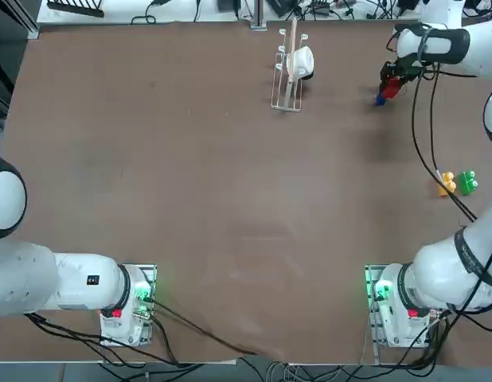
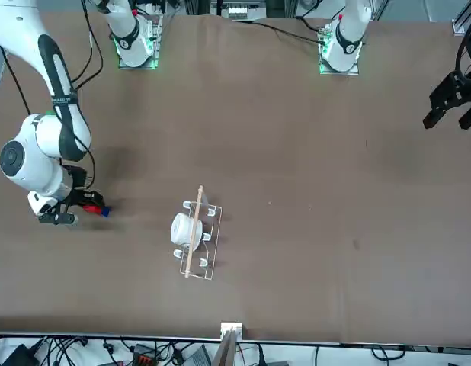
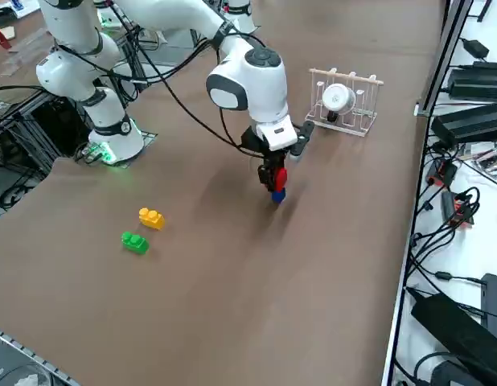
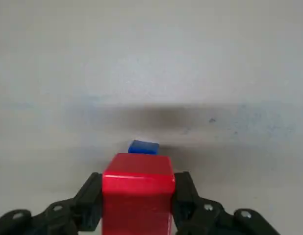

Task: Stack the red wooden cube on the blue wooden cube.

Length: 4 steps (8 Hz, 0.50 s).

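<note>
My right gripper (image 4: 138,196) is shut on the red wooden cube (image 4: 138,193), which fills the gap between both black fingers. The blue wooden cube (image 4: 143,147) hangs above the table just beyond and below the red one, mostly covered by it. From overhead the red wooden cube (image 1: 391,86) hangs over the far right of the table with the blue wooden cube (image 1: 380,99) right beside it. From the side the red wooden cube (image 3: 278,178) sits directly above the blue wooden cube (image 3: 277,195); whether they touch I cannot tell. From across the table both show at the gripper (image 2: 89,209).
A wire rack (image 1: 287,72) holding a white cup (image 1: 300,62) stands at the far middle of the table. A yellow block (image 1: 447,183) and a green block (image 1: 468,182) lie near the right edge, closer to the bases. Black cables hang from the arm.
</note>
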Tool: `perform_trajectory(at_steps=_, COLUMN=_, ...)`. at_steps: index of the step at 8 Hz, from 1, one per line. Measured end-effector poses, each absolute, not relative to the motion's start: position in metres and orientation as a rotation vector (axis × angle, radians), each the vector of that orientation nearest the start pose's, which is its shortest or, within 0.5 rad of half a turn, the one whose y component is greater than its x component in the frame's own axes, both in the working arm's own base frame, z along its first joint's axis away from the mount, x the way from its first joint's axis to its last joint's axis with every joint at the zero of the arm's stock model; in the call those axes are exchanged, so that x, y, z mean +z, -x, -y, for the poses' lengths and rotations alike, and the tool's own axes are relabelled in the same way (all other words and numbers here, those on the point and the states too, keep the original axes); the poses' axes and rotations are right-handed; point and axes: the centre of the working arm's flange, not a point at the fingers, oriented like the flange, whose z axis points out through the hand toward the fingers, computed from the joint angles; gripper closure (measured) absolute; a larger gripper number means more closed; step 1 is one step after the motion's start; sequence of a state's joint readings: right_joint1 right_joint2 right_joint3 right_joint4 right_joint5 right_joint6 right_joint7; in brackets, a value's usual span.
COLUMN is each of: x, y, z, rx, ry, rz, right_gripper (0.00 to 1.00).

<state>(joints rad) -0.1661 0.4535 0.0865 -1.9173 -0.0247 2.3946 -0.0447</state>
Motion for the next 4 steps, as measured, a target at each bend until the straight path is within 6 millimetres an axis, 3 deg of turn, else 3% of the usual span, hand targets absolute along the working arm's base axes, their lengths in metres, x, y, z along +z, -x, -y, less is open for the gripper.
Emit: perform_trajectory(at_steps=4, x=0.2559, y=-0.6242, z=0.0522, rx=-0.086, ry=3.123, rz=-0.037, right_gripper=0.29)
